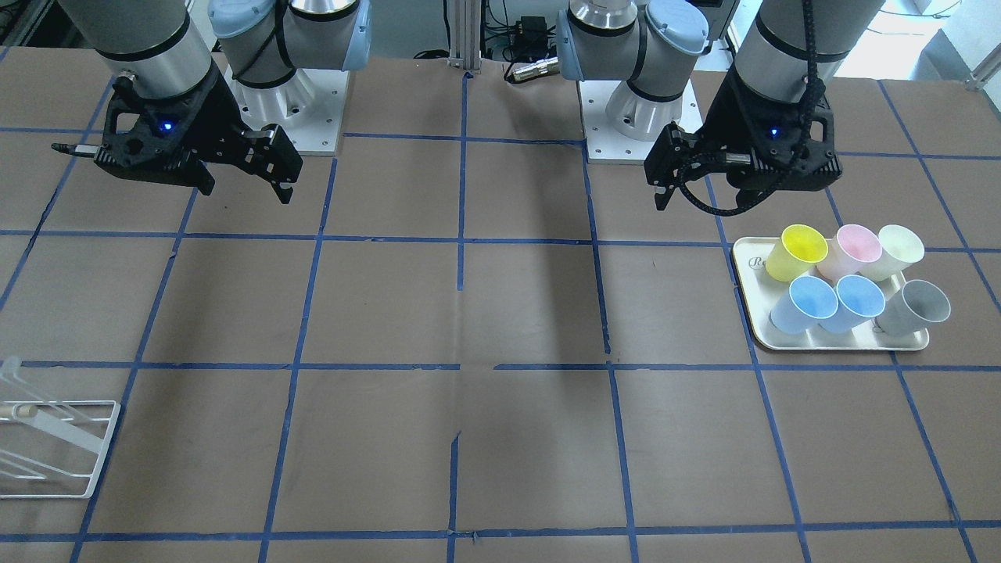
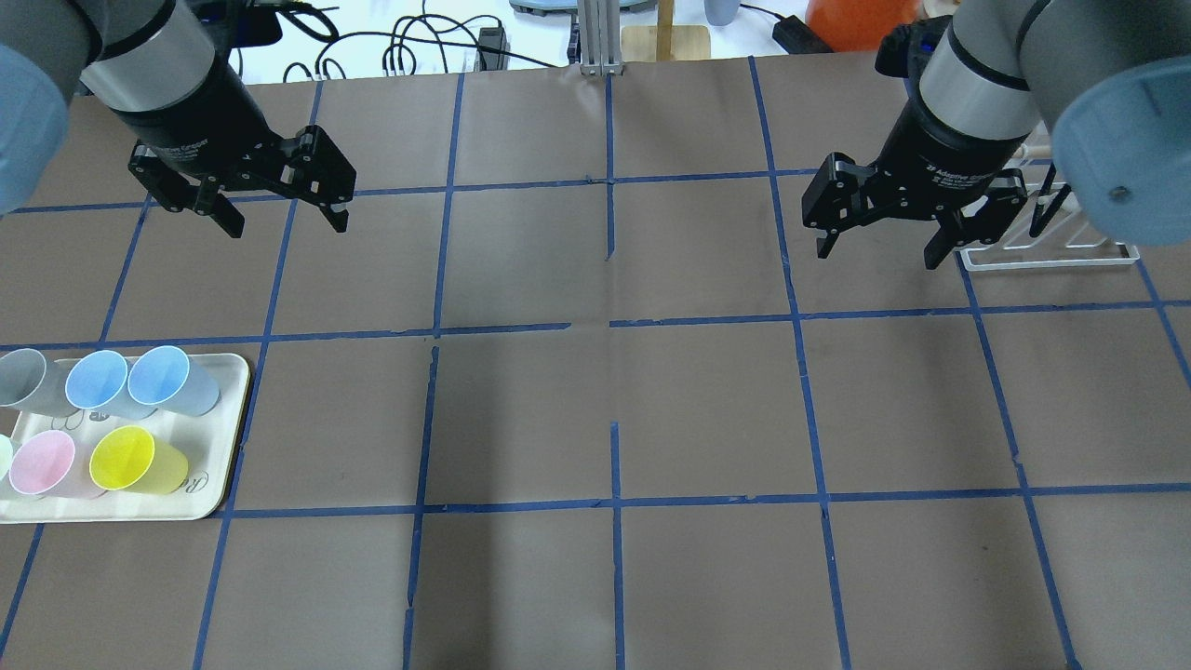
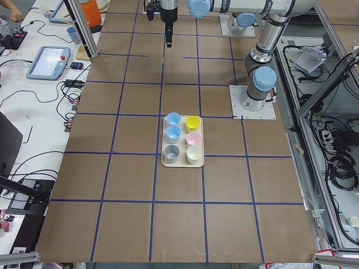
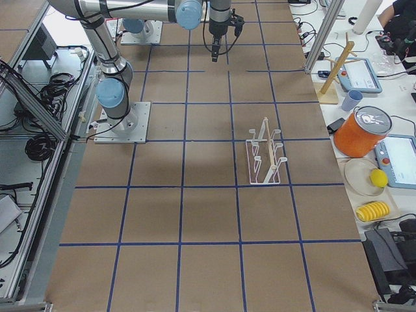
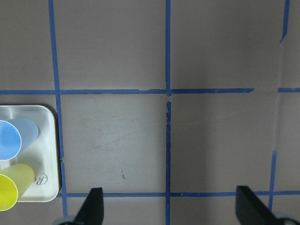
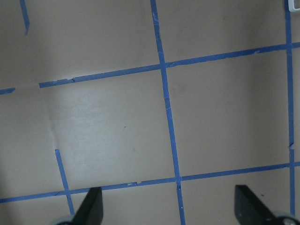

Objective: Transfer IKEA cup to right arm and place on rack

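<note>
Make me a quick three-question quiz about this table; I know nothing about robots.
1. True or false: the grey cup sits on the cream tray.
2. How many blue cups are on that tray? A one, B two, C three.
3. Fill in: the left gripper and the right gripper are both ___, holding nothing.
Key: 1 true; 2 B; 3 open.
</note>
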`<move>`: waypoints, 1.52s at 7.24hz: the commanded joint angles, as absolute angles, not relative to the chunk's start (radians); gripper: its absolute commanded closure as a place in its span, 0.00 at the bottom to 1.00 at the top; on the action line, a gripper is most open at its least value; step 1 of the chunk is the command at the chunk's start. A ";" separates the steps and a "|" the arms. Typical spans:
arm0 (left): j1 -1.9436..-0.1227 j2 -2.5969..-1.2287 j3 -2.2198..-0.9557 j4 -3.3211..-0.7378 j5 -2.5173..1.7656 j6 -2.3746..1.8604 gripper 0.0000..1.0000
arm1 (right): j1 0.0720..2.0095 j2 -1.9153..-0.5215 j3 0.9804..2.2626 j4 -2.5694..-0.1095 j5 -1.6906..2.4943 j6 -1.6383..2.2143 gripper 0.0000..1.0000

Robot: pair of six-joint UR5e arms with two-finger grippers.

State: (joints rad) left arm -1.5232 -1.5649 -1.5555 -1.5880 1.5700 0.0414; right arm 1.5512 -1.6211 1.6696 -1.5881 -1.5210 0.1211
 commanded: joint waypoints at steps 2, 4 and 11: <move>-1.523 -1.566 -1.557 -1.585 1.571 0.041 0.00 | 1.543 -1.634 1.657 -1.585 -1.542 0.123 0.00; -1.525 -1.559 -1.568 -1.583 1.577 0.044 0.00 | 1.545 -1.657 1.664 -1.588 -1.540 0.126 0.00; -1.167 -1.554 -1.583 -1.586 1.572 0.353 0.00 | 1.548 -1.723 1.672 -1.644 -1.536 0.258 0.00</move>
